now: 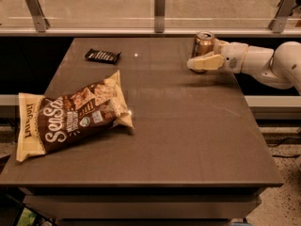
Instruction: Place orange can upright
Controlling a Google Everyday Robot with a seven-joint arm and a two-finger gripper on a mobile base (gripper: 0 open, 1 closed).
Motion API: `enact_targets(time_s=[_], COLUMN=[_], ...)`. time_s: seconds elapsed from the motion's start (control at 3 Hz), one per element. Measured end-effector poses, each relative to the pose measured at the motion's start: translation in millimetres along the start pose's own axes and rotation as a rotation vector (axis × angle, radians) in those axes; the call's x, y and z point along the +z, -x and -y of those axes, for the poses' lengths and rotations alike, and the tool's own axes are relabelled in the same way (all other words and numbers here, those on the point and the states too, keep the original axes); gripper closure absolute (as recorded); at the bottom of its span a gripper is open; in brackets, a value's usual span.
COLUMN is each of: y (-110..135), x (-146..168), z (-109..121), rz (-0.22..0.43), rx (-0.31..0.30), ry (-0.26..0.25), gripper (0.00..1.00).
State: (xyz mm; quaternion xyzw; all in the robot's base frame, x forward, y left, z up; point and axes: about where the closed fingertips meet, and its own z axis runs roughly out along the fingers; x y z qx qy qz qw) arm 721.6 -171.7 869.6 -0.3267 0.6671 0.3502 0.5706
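gripper [198, 60] at upright orange can [203, 42] on table [188, 140] far edge, open, not clamped; seat base flat, back away without nudging.

The orange can [203, 42], upper right, is shiny coppery metal; the end effector [196, 60] at it is smooth cream plastic. The tabletop [178, 126] is matt, the chip bag [75, 117] glossy crinkled film
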Motion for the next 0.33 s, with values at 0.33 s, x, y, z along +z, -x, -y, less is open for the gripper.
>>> enact_targets(time_s=[0.33], y=[0.0], x=[0.1], z=[-0.1], rz=[0.0], rx=[0.0], ry=[0.0], gripper=[0.0])
